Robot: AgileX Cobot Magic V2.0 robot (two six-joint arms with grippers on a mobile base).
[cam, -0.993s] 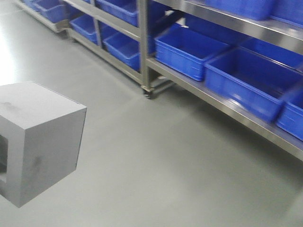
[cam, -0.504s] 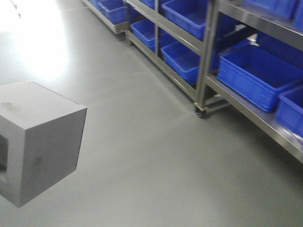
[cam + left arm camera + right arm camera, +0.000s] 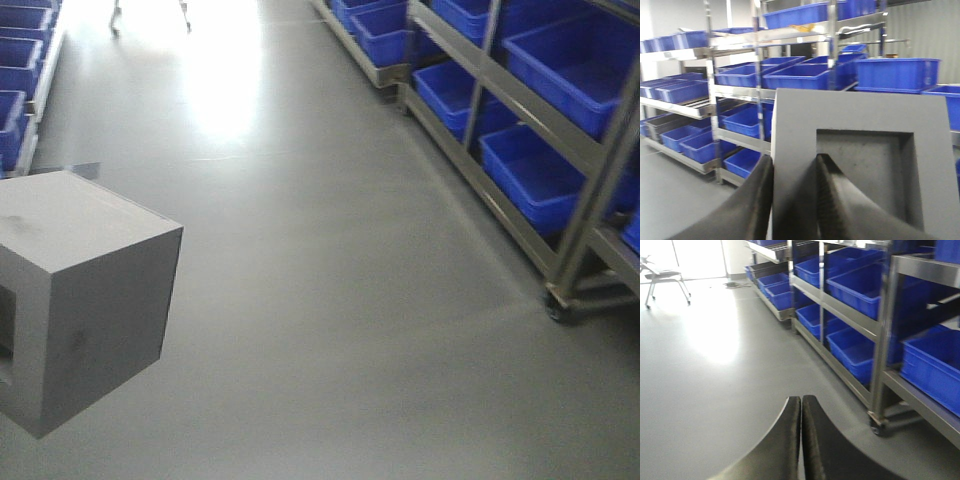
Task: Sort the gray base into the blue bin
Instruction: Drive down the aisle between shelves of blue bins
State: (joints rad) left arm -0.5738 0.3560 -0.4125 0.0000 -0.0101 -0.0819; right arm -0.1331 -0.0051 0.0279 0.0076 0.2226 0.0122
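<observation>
Gray fills the lower left of the front view: the gray base (image 3: 85,300) hangs above the glossy floor (image 3: 330,300), its recessed face turned left at the frame's edge, and I see no gripper here. A metal rack (image 3: 600,185) loaded with blue bins (image 3: 540,180) runs along the right, well apart from the block, and more bins sit at the far left. On the left wrist camera, the left gripper (image 3: 794,162) is clamped on the base: one black finger (image 3: 835,190) sits inside the square recess, the other lies against the outer left side, and the block's wall is pinched between them. Bins crowd the shelving beyond. On the right wrist camera, the right gripper (image 3: 801,407) has its fingers pressed together with nothing between them, above bare floor; binned racks stand to the right and a chair (image 3: 662,275) at the far left.
</observation>
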